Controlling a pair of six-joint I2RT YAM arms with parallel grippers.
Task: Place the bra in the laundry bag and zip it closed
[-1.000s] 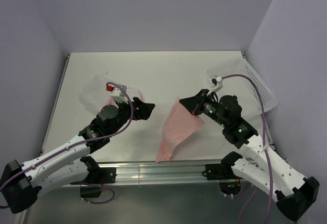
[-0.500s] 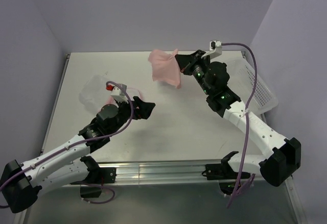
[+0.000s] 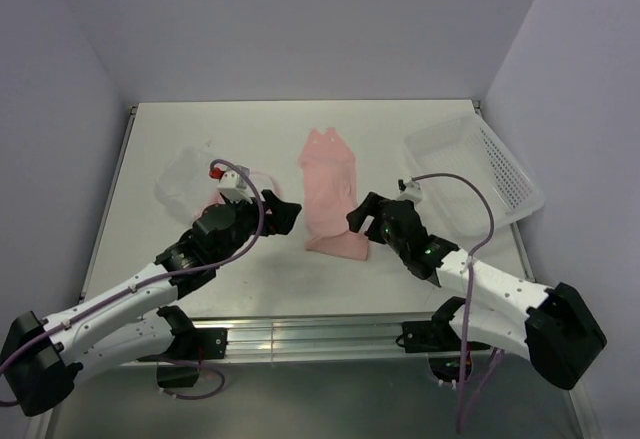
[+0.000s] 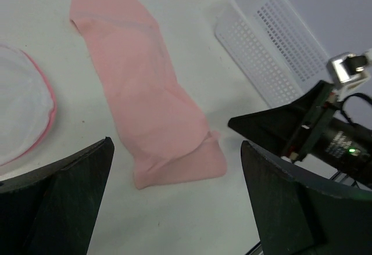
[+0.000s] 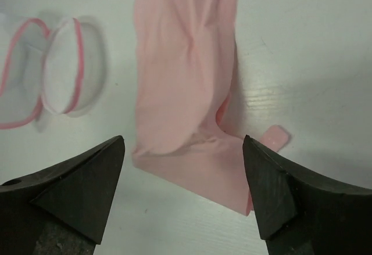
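The light-pink bra (image 3: 330,184) lies flat in a long strip on the table's middle, its folded near end toward the arms. In the right wrist view the bra (image 5: 186,75) reaches down between my right gripper's (image 5: 183,144) open fingers, which hold nothing. From above, that right gripper (image 3: 361,221) hovers at the bra's near right corner. My left gripper (image 3: 285,213) stands open just left of the bra (image 4: 145,104). The laundry bag (image 3: 186,173), white mesh with a pink rim, sits at the left, partly hidden by the left arm. The laundry bag (image 5: 64,63) shows an unzipped rim.
A rigid white perforated basket (image 3: 482,164) stands at the right edge of the table, and the same basket (image 4: 273,46) shows behind my right arm in the left wrist view. A small pink tab (image 5: 275,136) lies beside the bra's near end.
My right gripper carried the bra up and to the back, then came down and forward, laid it stretched on the table, opened and let go. The left arm stayed put.
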